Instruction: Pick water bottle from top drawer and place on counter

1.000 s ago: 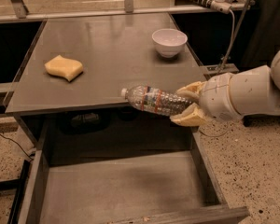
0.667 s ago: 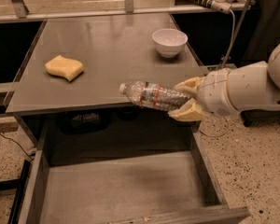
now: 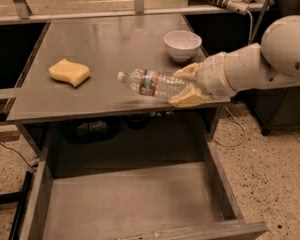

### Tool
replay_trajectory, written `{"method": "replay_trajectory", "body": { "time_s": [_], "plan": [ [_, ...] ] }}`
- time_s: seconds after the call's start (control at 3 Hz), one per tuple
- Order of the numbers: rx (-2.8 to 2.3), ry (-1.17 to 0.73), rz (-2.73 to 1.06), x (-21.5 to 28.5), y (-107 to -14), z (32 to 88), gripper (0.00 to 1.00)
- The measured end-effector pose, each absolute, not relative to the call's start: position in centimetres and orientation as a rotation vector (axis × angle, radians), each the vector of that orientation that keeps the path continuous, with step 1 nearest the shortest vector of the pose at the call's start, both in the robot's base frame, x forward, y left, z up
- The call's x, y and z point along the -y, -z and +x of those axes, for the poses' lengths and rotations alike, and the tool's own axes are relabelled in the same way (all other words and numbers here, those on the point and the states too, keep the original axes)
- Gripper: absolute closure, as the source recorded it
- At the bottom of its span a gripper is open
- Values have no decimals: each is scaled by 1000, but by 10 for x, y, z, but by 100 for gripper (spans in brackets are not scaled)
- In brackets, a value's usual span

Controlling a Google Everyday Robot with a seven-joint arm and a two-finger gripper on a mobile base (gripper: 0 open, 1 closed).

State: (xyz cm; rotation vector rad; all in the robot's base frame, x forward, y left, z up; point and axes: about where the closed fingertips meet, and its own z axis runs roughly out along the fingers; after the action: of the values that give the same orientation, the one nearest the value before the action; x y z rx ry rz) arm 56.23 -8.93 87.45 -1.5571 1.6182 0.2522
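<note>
The water bottle (image 3: 150,83) is clear and ribbed, with a white cap and a red, white and dark label. It lies sideways in the air, cap pointing left, just above the front part of the counter (image 3: 110,44). My gripper (image 3: 187,85) is shut on the bottle's base end, its tan fingers (image 3: 188,98) above and below it. The white arm reaches in from the right. The top drawer (image 3: 130,204) is pulled out below the counter and shows a bare grey floor in front, with dark objects in the shadow at the back.
A yellow sponge (image 3: 69,72) lies on the counter's left side. A white bowl (image 3: 182,44) stands at the counter's back right, just behind my gripper. A power strip (image 3: 225,0) with cables sits beyond the counter at the top right. Speckled floor lies to the right.
My gripper has carried the bottle back, from in front of the counter's front edge to above the counter surface.
</note>
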Motion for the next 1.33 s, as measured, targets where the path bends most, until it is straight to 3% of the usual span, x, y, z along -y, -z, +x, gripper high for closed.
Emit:
{"method": "replay_trajectory", "body": {
  "time_s": [0.67, 1.33],
  "plan": [
    [-1559, -414, -1571, 66, -881, 640, 100],
    [-1769, -346, -1448, 54, -875, 687, 100]
  ]
}}
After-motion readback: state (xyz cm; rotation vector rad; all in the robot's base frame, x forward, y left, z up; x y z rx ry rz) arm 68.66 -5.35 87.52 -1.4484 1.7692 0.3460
